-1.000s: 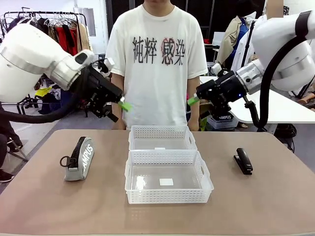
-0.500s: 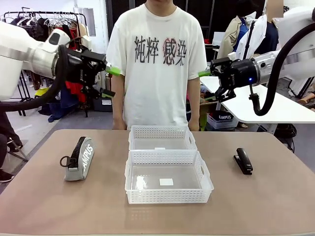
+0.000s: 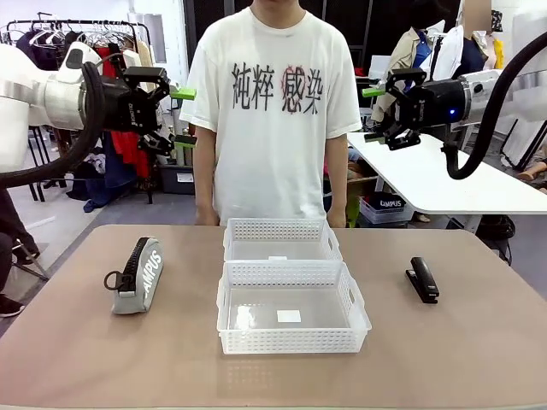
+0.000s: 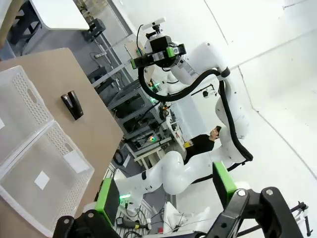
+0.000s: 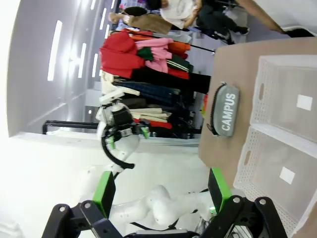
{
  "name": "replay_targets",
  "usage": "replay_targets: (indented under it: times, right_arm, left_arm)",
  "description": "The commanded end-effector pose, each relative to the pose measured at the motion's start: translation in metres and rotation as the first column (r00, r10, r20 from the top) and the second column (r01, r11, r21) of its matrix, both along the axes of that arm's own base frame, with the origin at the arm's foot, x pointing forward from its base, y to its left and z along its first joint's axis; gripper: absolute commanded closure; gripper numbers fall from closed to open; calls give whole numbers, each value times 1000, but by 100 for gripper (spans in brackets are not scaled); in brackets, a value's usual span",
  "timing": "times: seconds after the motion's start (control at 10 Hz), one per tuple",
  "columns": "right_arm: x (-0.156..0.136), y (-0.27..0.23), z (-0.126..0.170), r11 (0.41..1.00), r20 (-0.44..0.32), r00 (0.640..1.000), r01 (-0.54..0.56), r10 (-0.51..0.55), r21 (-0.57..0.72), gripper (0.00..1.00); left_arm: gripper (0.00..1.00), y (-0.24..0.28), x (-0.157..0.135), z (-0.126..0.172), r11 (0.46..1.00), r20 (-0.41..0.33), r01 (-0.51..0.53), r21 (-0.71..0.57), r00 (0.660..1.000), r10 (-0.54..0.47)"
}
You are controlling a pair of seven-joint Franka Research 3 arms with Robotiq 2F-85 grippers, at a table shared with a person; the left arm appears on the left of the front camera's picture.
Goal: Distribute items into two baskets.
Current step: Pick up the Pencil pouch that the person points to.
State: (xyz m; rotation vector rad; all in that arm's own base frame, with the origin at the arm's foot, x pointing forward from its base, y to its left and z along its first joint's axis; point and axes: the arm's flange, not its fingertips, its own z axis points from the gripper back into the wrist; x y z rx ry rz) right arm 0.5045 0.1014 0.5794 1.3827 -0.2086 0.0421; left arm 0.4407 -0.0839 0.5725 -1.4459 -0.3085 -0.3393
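The grey CAMPUS pouch [image 3: 138,275] lies at the table's left, also in the right wrist view [image 5: 225,115]. On the right side rests the black stapler [image 3: 423,279], small in the left wrist view [image 4: 73,104]. Two white lattice baskets stand end to end at the centre, one farther [image 3: 282,231] and one nearer [image 3: 291,340], both holding nothing; they also show as baskets [image 4: 22,87] [image 5: 247,153] in the wrist views. My left gripper [image 3: 183,116] [image 4: 166,191] hangs open, high above the table's left. High on the right, my right gripper [image 3: 373,114] [image 5: 161,190] is open too. Each points inward.
A person in a white printed T-shirt [image 3: 273,111] stands at the far edge behind the baskets, hands down. A clothes rack [image 3: 77,51] is behind on the left and a white table [image 3: 444,184] on the right. Bare tabletop [image 3: 102,359] surrounds the items.
Both arms have risen and drawn back outward from the centre. Their grippers have swung up from a downward tilt to level, staying open. Pouch, stapler and baskets have not moved.
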Motion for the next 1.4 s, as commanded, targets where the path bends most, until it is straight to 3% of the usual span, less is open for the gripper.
replay_targets:
  times: [0.0,0.3,1.3]
  right_arm:
    - [13,-5,9,996,-36,999,-23,27,90,0]
    - [21,-12,11,994,-24,999,-21,23,108,0]
    - [20,-17,1,997,-17,1000,-8,10,74,0]
  left_arm:
    - [0,5,9,6,998,-38,-17,-53,999,15]
    - [0,14,11,14,991,-49,-60,-121,997,54]
    - [0,20,8,19,992,-33,-69,-104,997,66]
